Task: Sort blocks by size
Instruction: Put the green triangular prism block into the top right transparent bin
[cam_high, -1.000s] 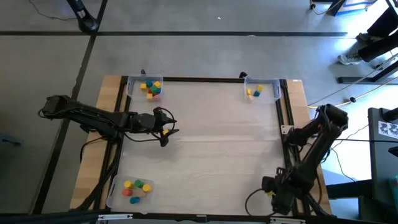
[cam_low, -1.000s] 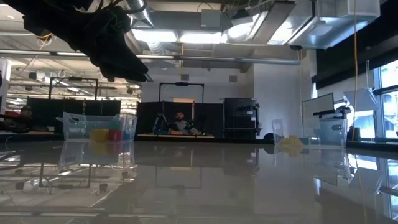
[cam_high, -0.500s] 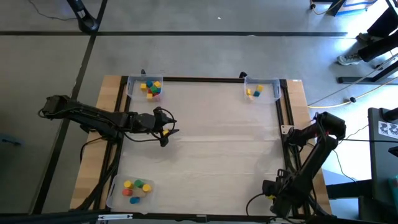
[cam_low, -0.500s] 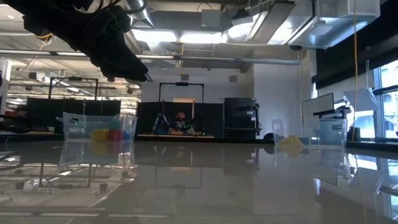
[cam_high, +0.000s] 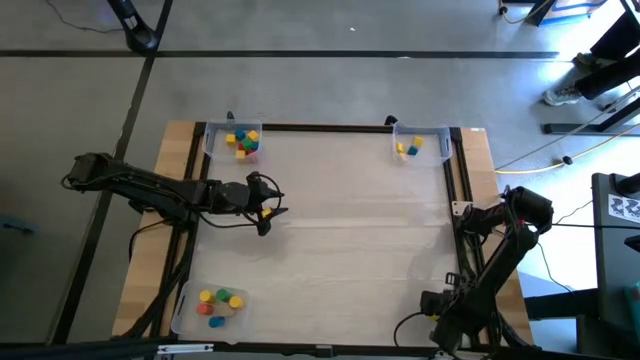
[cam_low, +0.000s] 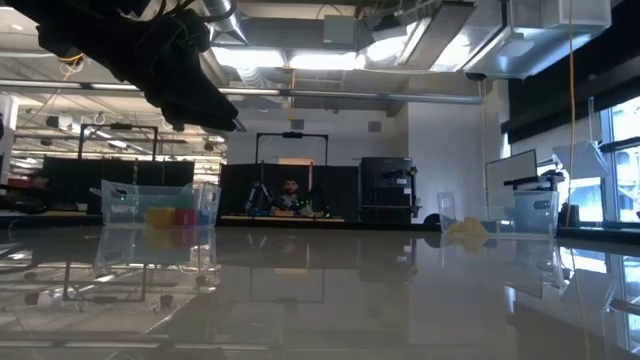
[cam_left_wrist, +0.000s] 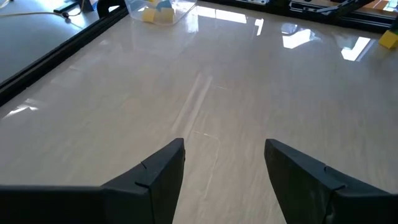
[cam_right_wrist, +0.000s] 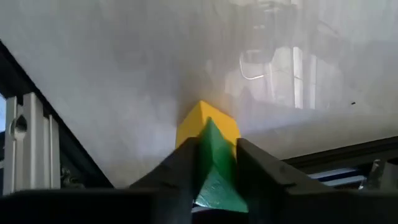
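Note:
My right gripper is at the table's near right corner, pointing steeply down and shut on a green block. A yellow block stands on the table right behind the green one, touching it. My left gripper hangs open over the left middle of the table, with nothing between its fingers. More blocks lie in three clear trays: far left, far right and near left. My right gripper pinches the green block by two opposite sides between its two fingers, coming from above and pointing steeply down. One edge of the block faces the camera. The fingers hide whether its underside is on the table.
Black rails frame the table on the right, close to my right arm. The far left tray and the far right tray stand at the far edge. The wide middle of the table is bare. A person sits far behind the table.
My right arm has sunk toward the table's near right corner, its gripper tipping further down.

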